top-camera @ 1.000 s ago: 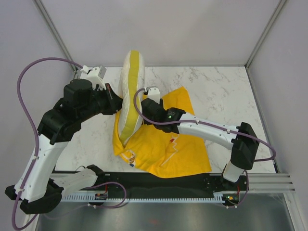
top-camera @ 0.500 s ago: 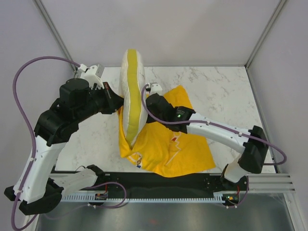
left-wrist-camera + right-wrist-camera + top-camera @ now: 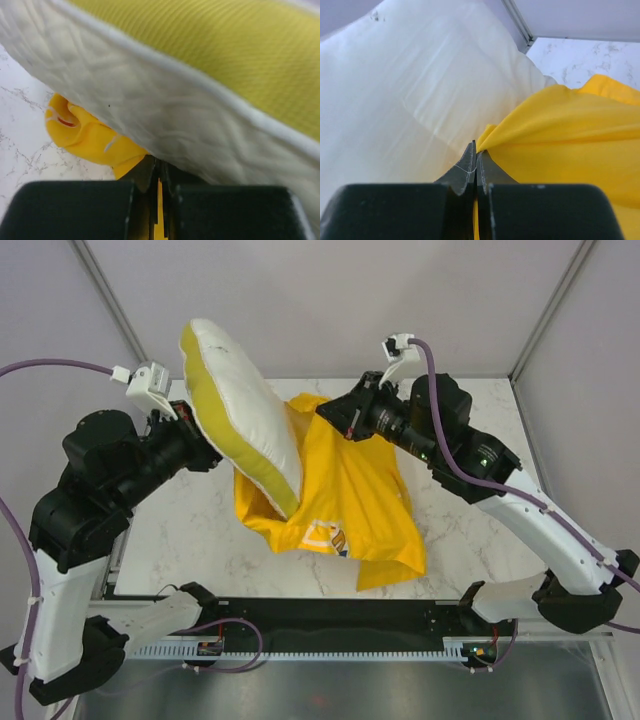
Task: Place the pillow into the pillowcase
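The pillow, white with a yellow edge band, hangs tilted above the left half of the table. My left gripper is shut on the pillowcase's edge beside it. In the left wrist view the pillow fills the top, and a yellow sliver shows between the closed jaws of my left gripper. The yellow pillowcase is lifted at its far edge by my right gripper, which is shut on it. The pillow's lower corner sits at the raised cloth. In the right wrist view my right gripper pinches the pillowcase beside the pillow.
The marble table is bounded by grey walls and by metal posts at its back corners. A black rail with the arm bases runs along the near edge. The pillowcase's printed end hangs above the table.
My right gripper has shut on the pillowcase's far edge and lifted it up and back. My left arm has raised the pillowcase's edge, and the pillow has tipped to the left.
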Controlling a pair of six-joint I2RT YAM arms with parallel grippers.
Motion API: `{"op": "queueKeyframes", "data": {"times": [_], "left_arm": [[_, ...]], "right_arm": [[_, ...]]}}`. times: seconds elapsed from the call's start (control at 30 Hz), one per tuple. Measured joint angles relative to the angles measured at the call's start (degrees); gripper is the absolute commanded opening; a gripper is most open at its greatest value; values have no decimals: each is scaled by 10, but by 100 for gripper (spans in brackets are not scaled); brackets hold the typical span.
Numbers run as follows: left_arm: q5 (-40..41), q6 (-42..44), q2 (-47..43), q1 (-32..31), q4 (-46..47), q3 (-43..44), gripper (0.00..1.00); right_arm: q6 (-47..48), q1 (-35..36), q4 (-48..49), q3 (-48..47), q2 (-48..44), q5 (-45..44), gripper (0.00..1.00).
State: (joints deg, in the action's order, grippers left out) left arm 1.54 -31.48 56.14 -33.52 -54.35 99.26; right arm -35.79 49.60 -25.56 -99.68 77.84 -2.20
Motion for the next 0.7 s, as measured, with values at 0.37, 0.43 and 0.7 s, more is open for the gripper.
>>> {"op": "queueKeyframes", "data": {"times": [0.37,0.43,0.7], "left_arm": [[-73,34,76,-1,38,214,2],[-87,40,34,-1,89,161,2],[-139,49,-168,-1,274,-182,2]], "right_arm": [[-24,-35,20,176,-53,-15,0],[-28,-42,19,174,-50,-10,0],[-27,-63,-19,-8,12,51,0]]}}
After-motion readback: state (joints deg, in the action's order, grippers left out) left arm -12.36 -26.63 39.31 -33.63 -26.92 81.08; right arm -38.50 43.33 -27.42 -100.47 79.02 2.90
